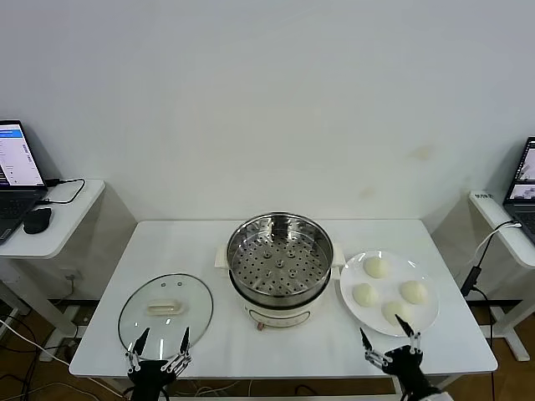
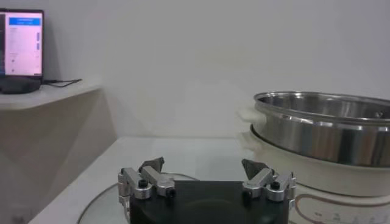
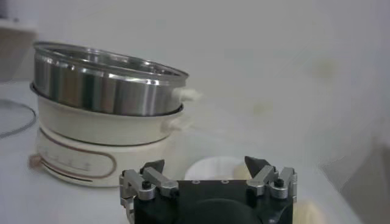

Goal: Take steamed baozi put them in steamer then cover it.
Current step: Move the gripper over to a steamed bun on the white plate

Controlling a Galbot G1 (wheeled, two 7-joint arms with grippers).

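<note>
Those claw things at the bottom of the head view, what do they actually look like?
Both match: the left gripper and right gripper each have a black boxy body, silver metal linkages with dark screws, and two dark pointed fingertips. No cables or markings show on them.

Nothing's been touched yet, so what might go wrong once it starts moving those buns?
1. The four buns sit close together on the plate; the open right pincer may nudge a neighbour while grabbing one.
2. They look soft, so a hard squeeze may dent them.
3. The glass lid lies flat near the table's front edge, with the left pincer beside it; a poor grip on its handle may drop it.
</note>
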